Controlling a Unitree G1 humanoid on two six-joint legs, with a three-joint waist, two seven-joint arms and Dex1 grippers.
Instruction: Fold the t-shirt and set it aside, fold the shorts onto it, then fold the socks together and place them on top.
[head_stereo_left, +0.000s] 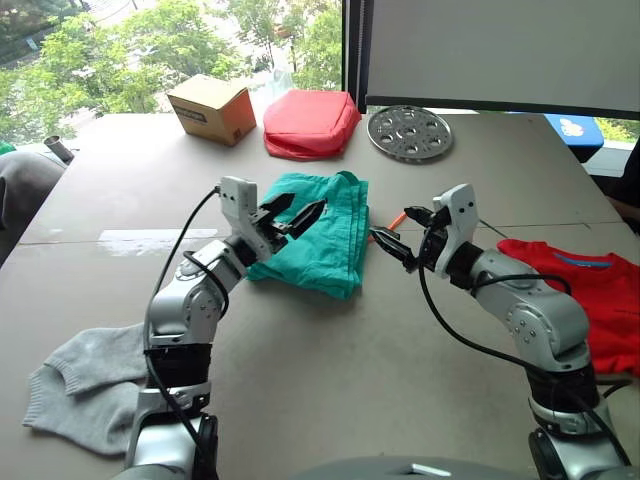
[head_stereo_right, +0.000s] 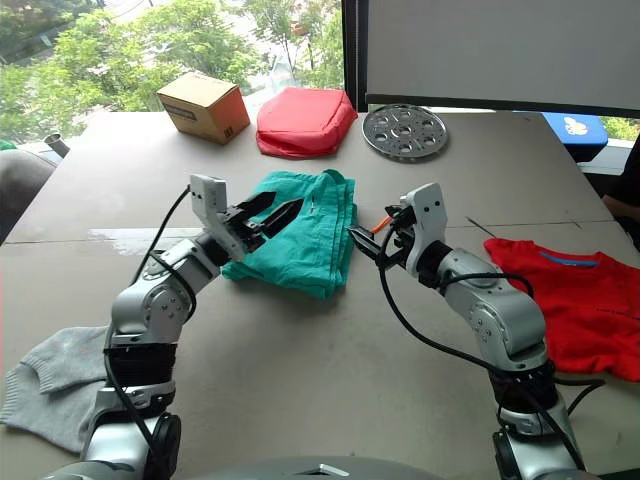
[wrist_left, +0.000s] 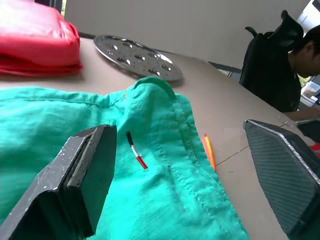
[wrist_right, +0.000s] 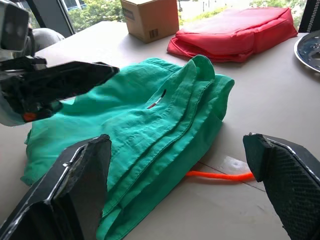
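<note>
Shorts (head_stereo_left: 318, 232) are sitting bunched into a rough fold directly between my two grippers, which I am reading as the setup for a right-handed grasp. I am drawing the left gripper (head_stereo_left: 297, 214) away from the near-left part of the teal cloth, fingers spread and gripping nothing. I am keeping the right gripper (head_stereo_left: 388, 246) just off the cloth's right edge, jaws parted too and empty, with the orange drawstring (wrist_right: 220, 175) trailing out on the table beneath it. Moving the left gripper away and using only the right one next looks like the sensible way to handle such a floppy piece.

The t-shirt (head_stereo_left: 590, 295) is lying well out beyond the right gripper, on the right side of the table (head_stereo_left: 330, 380), looking only loosely spread, so I judge the shorts are meant to travel that way. The socks (head_stereo_left: 85, 385) are waiting well behind the left gripper, near my left arm's base, untouched. A red padded pouch (head_stereo_left: 310, 122), cardboard box (head_stereo_left: 212, 108) and perforated metal disc (head_stereo_left: 410, 131) are standing far ahead of both grippers, clear of the work.
</note>
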